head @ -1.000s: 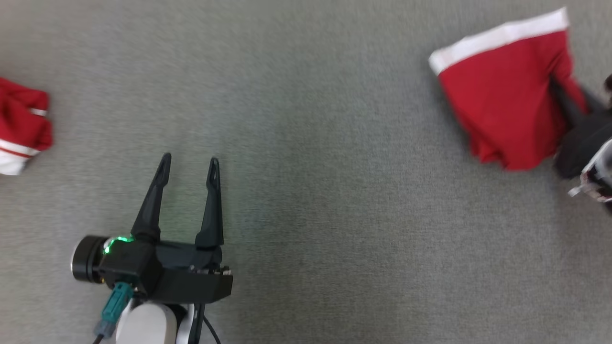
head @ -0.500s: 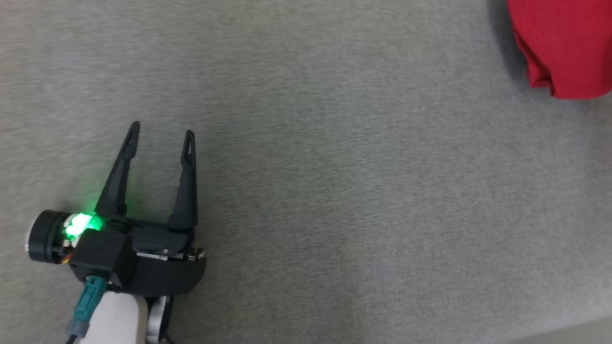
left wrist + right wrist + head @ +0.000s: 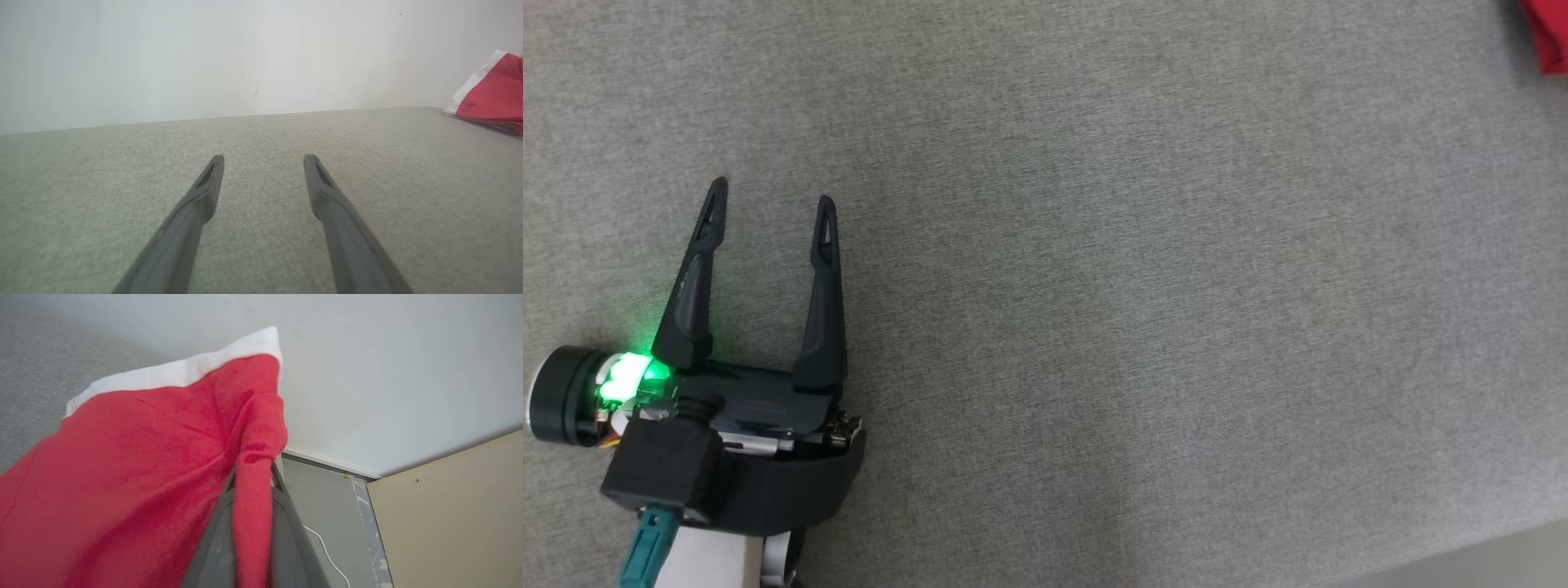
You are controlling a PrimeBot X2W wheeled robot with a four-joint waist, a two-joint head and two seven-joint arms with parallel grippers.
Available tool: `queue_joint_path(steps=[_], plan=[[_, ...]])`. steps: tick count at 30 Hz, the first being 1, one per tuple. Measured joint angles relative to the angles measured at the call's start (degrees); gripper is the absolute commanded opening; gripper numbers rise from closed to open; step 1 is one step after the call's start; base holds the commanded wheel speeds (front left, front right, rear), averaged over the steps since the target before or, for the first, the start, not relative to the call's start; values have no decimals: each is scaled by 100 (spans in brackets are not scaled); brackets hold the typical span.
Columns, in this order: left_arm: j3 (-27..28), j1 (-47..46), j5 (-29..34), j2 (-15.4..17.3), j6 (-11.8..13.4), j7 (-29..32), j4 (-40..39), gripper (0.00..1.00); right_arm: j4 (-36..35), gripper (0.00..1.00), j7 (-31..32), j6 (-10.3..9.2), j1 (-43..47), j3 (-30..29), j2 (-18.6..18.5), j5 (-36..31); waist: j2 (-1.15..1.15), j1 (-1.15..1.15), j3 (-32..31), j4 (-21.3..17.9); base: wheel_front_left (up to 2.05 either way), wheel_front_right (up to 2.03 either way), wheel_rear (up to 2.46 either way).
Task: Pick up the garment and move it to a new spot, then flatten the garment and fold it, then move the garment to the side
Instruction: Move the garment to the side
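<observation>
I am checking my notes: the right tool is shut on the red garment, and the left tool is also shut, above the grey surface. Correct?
Not quite: the left tool is open, jaws well apart and empty, as the head view shows. The rest stands: the right tool is shut on the red garment, and the left is above the grey surface.

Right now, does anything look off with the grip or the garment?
Nothing looks damaged. The red fleece garment with a white band is pinched as a bunched fold in the right claw, so it hangs crumpled rather than by a clean edge. The left claw is open over the grey fabric surface.
</observation>
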Motion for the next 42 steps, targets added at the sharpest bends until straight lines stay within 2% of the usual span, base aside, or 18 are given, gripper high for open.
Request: queue_joint_path(steps=[4, 5, 6, 18, 28, 31, 34, 42], plan=[[-45, -22, -1, -45, 7, 0, -13, 100, 347, 0, 16, 0, -173, 74, -16, -63, 1, 1, 21, 95, 0, 0, 0], [-55, -28, -2, -54, 9, 0, -13, 100, 439, 20, 16, 0, -188, 83, -14, -64, 0, 1, 24, 116, 0, 0, 0], [-58, -31, -9, -68, 11, 0, -14, 100, 516, 100, 11, 0, -202, 99, -12, -77, 1, 1, 24, 135, 0, 0, 0], [-16, 149, -153, -168, 54, 8, 279, 100, 936, 100, -624, 0, -403, 214, 192, -145, 3, 3, -398, 206, 0, 0, 0], [227, 843, -366, -276, 123, 23, 412, 100, 432, 100, -1105, 0, 108, 114, 704, -46, 2, 2, -1308, 292, 0, 0, 0], [358, 1088, -427, -293, 154, 23, 434, 100, 77, 100, -1122, 0, 523, -149, 925, -77, 3, 2, -1626, 323, 0, 0, 0], [460, 1304, -476, -318, 151, 23, 459, 100, -375, 100, -1128, 0, 1064, -648, 1106, -230, 2, 1, -1938, 358, 0, 0, 0], [554, 1528, -527, -367, 58, 23, 686, 100, -1440, 100, -1128, 0, 3170, -2071, 1898, -838, 2, 1, -2636, 541, 0, 0, 0]])
